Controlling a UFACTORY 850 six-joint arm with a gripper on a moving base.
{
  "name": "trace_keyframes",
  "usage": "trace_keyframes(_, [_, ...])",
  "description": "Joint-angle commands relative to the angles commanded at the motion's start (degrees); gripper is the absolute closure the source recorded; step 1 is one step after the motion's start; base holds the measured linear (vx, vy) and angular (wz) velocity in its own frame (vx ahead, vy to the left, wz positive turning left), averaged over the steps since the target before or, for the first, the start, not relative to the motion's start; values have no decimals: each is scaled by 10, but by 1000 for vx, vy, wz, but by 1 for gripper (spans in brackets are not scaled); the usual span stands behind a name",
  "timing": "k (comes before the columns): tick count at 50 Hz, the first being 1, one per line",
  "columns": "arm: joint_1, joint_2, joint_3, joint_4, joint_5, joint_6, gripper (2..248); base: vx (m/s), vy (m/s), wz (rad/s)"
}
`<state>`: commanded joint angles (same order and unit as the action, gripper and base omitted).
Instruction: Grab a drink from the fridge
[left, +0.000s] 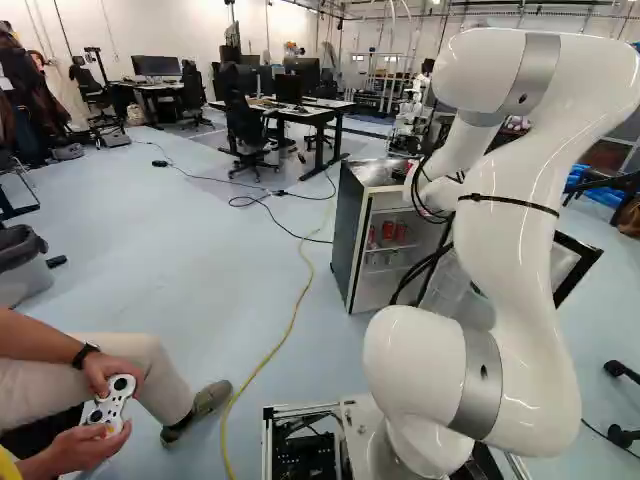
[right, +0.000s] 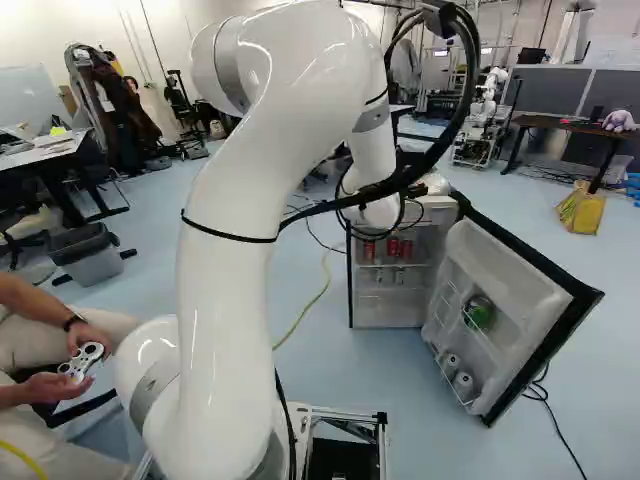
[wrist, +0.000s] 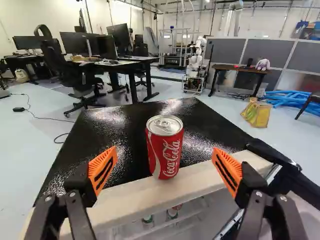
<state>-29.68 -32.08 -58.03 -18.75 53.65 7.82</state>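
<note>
2 gaps flank can (wrist: 165, 150); fridge (wrist: 115, 135) blocks below

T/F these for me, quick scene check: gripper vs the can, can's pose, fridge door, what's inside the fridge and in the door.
1. The gripper is shut on the red can. False: it is open, with gaps between the orange pads and the can.
2. That can stands upright on top of the fridge. True.
3. The fridge door is closed. False: it is swung open.
4. Other red cans are on a shelf inside the fridge. True.
5. The green item is on the fridge top. False: it is in a rack on the door's inner side.
</note>
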Motion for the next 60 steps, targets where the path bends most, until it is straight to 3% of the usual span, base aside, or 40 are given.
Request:
trace_keyframes(41, [-22,122,136,0,-2,0,3,0,0,0])
trace_keyframes(60, [-52,176,173,9,-61,0,3,0,0,0])
